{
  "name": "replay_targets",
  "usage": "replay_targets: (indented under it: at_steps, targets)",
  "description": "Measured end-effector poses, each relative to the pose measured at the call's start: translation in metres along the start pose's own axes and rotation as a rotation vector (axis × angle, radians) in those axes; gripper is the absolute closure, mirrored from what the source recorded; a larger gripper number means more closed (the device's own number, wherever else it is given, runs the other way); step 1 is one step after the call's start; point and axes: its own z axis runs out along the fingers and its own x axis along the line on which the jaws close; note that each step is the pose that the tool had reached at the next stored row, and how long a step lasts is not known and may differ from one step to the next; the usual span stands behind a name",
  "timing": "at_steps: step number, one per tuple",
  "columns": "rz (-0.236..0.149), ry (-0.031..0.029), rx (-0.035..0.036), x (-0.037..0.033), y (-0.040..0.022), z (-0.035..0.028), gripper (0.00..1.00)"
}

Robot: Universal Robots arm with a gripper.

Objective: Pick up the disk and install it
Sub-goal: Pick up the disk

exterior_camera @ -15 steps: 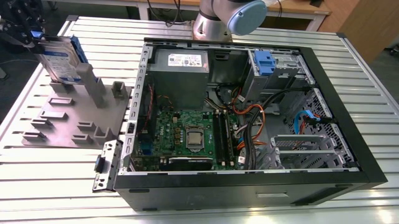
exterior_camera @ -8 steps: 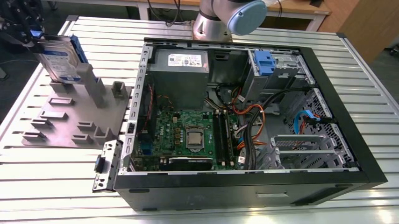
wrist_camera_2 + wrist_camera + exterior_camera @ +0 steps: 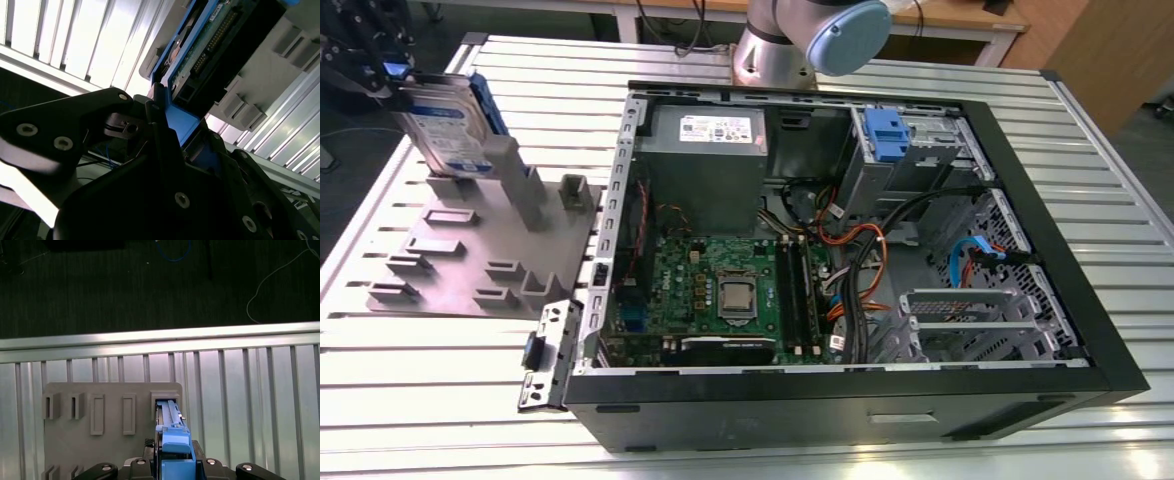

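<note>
The disk (image 3: 447, 125) stands upright on its edge in a slot of the grey holder plate (image 3: 467, 260) at the exterior view's left, its white-and-blue label facing outward and a blue rail along its side. My gripper (image 3: 384, 72) is at the disk's top edge. In the second wrist view the gripper (image 3: 182, 127) is shut on the disk's blue rail (image 3: 182, 120), with the black fingers (image 3: 156, 112) pressed against it. In the first wrist view the disk (image 3: 172, 432) runs edge-on from the gripper (image 3: 175, 462) down into the holder's slot (image 3: 167, 402).
The open computer case (image 3: 1067, 340) lies on the slatted aluminium table (image 3: 427, 400), to the exterior view's right of the holder. Inside are the power-supply box (image 3: 707, 130), the motherboard (image 3: 720, 290), cables, and a grey drive cage with a blue latch (image 3: 887, 135). The arm's base (image 3: 787, 40) stands behind the case.
</note>
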Motion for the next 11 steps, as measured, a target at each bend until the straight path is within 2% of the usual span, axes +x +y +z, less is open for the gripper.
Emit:
replay_targets:
  at_steps: [11]
  targets:
    - [0.0, -0.0001, 0.0, -0.0002, 0.0, -0.0038, 0.64]
